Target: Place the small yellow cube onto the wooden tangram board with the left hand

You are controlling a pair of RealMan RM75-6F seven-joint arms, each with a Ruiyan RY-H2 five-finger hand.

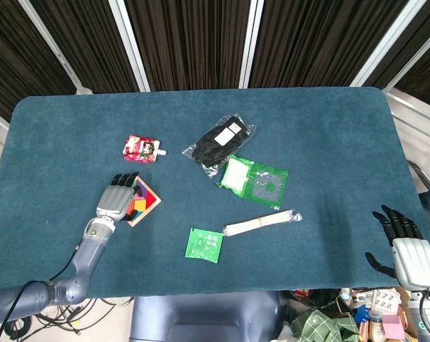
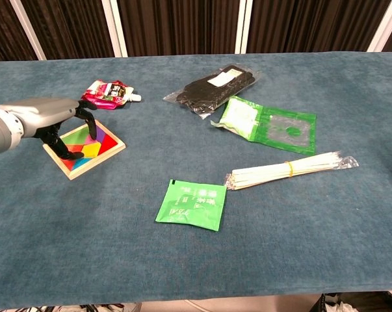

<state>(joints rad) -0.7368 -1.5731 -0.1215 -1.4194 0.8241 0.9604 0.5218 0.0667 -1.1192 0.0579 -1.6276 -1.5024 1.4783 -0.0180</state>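
Dark slatted panels with pale uprights back a desk covered in teal cloth. From the head view, the left hand hovers palm down over the near-left edge of the wooden tangram board, its dark fingers spread and stretched toward the far side, gripping nothing; a small patch of yellow-orange shows beside the hand on the board, though I cannot tell from here whether that is the small yellow cube. A red snack pouch lies beyond the board, a black packet sits near the middle, a green-and-clear bag lies just beside it, a wrapped bundle of white sticks lies nearer, and a green sachet lies at the near edge. The right hand hangs off the desk at the right, fingers apart and empty. From the chest view, the left hand arches above the board, fingertips pointing down at its left part without clearly touching. The small yellow cube rests among the board's coloured pieces, just beside the fingertips. The pouch lies apart, while the packet touches the bag and the sticks touch the sachet.
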